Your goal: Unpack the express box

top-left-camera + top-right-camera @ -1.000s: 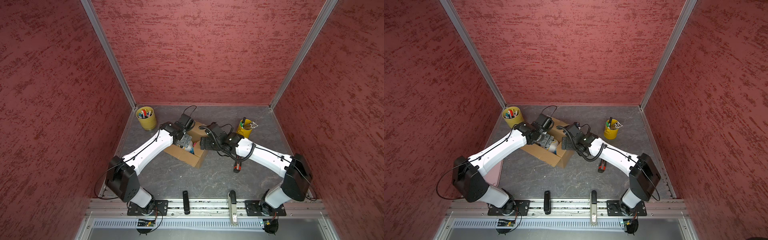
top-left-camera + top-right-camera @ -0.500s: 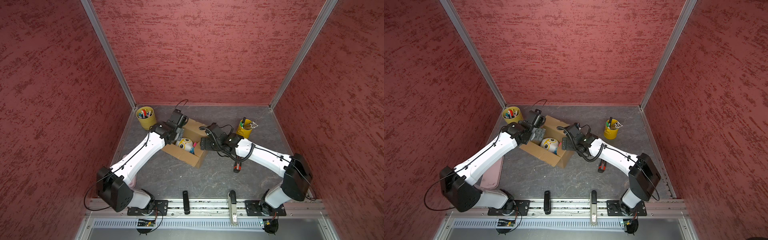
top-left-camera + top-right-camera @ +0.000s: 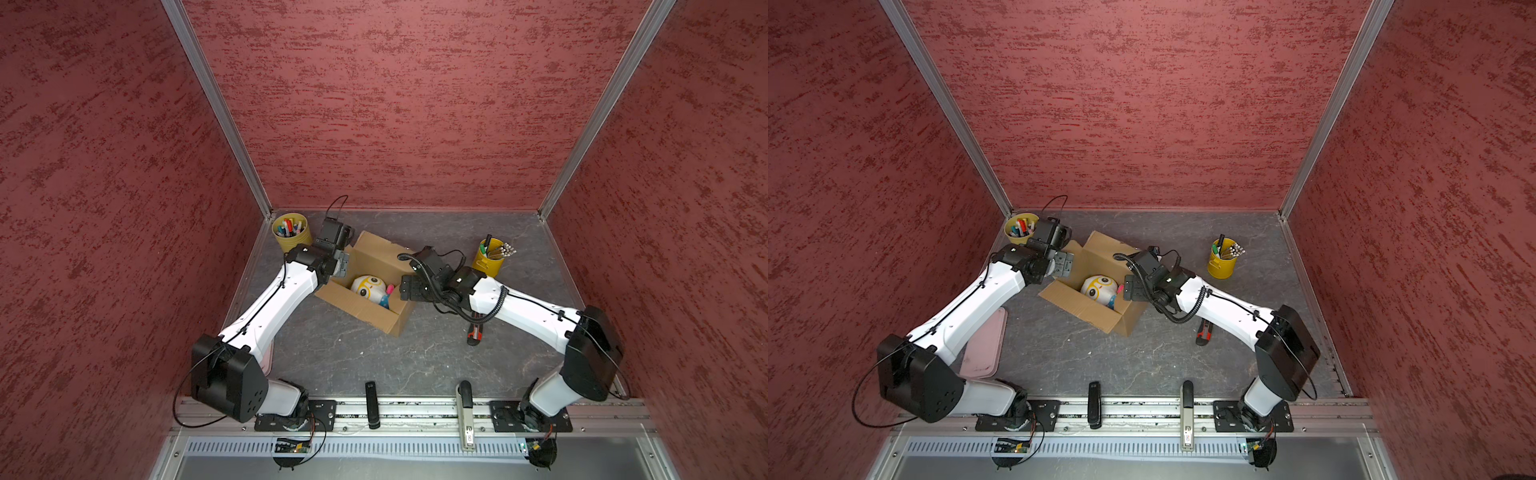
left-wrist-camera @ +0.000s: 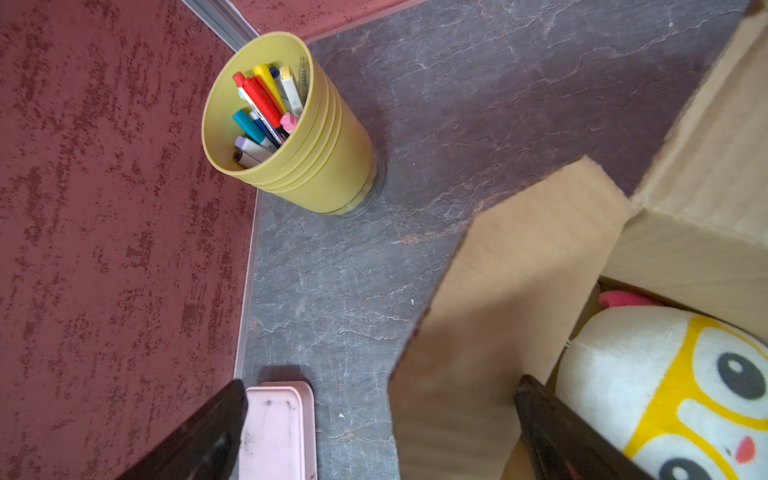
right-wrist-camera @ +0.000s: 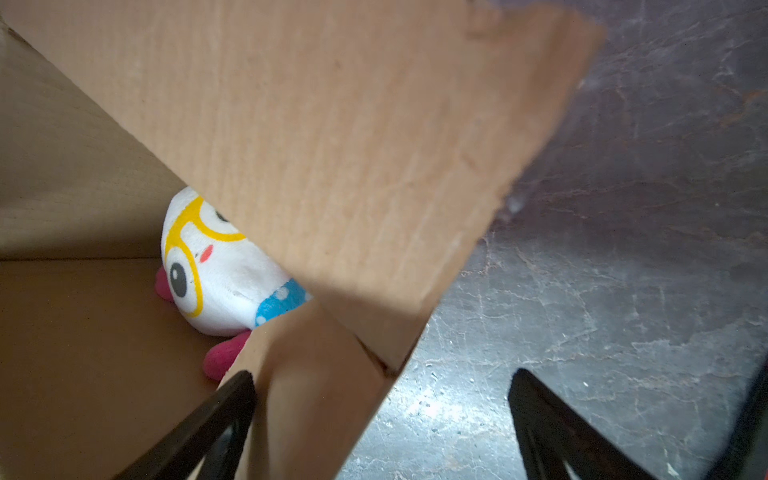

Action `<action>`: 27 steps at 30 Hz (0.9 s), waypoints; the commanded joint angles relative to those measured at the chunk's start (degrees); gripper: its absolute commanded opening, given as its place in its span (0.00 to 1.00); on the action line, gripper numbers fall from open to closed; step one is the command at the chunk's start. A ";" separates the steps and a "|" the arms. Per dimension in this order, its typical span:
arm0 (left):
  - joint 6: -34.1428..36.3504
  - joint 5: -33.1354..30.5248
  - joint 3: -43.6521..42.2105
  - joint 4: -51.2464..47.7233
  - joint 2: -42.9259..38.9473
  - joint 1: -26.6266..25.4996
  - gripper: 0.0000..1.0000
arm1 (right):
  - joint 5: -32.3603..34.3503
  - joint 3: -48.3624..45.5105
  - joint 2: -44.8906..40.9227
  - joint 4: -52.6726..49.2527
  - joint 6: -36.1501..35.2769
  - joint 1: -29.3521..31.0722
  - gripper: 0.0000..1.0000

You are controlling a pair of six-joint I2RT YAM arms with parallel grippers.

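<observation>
The left fingers and right fingers are standing open, empty, at opposite ends of the express box; its long axis is running between them, plush toy midway.

No legible text, print on a pen — too small

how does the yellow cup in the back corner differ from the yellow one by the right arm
The corner cup is dull mustard; the right-side cup is brighter yellow. The corner cup holds coloured markers that barely reach its rim; the right-side cup holds thin sticks and two pens poking well above its rim. The corner cup stands tucked in the back corner; the right-side cup stands in the open. Both stand upright.
</observation>
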 commanded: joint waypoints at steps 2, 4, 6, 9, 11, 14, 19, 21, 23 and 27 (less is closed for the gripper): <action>-2.62 3.61 -0.09 1.45 2.25 1.54 0.97 | -0.17 0.61 1.44 -1.80 0.98 -0.56 0.97; -3.79 6.34 0.19 0.71 3.39 2.07 0.89 | -0.26 0.77 1.62 -1.80 0.78 -0.51 0.97; -4.87 8.81 0.88 -0.61 4.86 2.30 0.73 | -0.33 0.87 1.75 -1.80 0.75 -0.51 0.97; -6.01 12.32 1.67 -1.67 6.17 2.31 0.61 | -0.34 1.06 1.80 -1.83 0.45 -0.51 0.97; -6.32 14.52 1.76 -1.34 5.55 2.30 0.60 | -0.26 1.10 1.71 -1.83 0.30 -0.59 0.97; -5.84 17.47 2.09 -0.74 3.81 2.22 0.60 | -0.25 0.96 1.54 -1.92 0.26 -0.64 0.97; -4.85 20.26 2.50 0.22 0.81 2.13 0.63 | -0.34 0.79 1.36 -1.49 0.17 -0.69 0.97; -4.96 20.50 2.85 0.42 -0.57 1.95 0.65 | -0.41 0.77 1.37 -1.35 0.17 -0.69 0.97; -4.81 20.62 3.53 0.18 -2.12 1.46 0.68 | -0.43 0.96 1.39 -1.36 0.07 -0.69 0.97; -2.94 20.44 5.83 -0.17 -5.27 -1.22 0.76 | -0.35 0.96 1.22 -1.47 -0.18 -0.77 0.98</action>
